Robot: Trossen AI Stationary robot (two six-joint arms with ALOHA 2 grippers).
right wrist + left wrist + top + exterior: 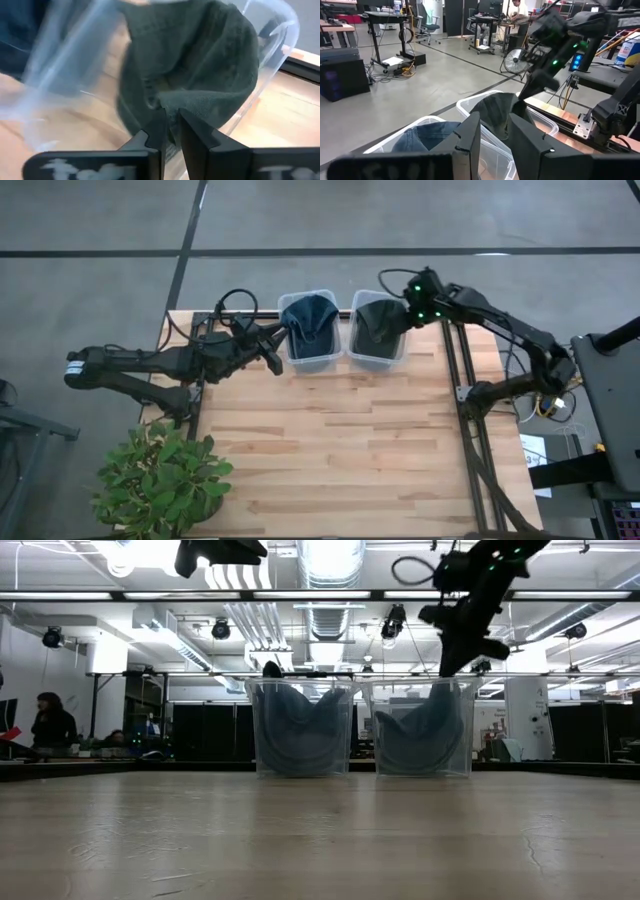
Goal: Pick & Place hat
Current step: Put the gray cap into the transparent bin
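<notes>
On the worktop (330, 450), the right claw (170, 131), nearly clenched, pinches the dark green hat (200, 65) at the right clear bin's (378, 358) edge, while the left claw (272, 348), slightly parted and holding nothing, waits beside the blue-hat bin (310, 358).

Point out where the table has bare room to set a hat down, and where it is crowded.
Free: the whole wooden table in front of the two bins. Crowded: the far edge, where the bin with the blue hat and the bin with the dark green hat stand side by side, the left gripper beside the first and the right gripper at the second. The potted plant overhangs the near left corner.
</notes>
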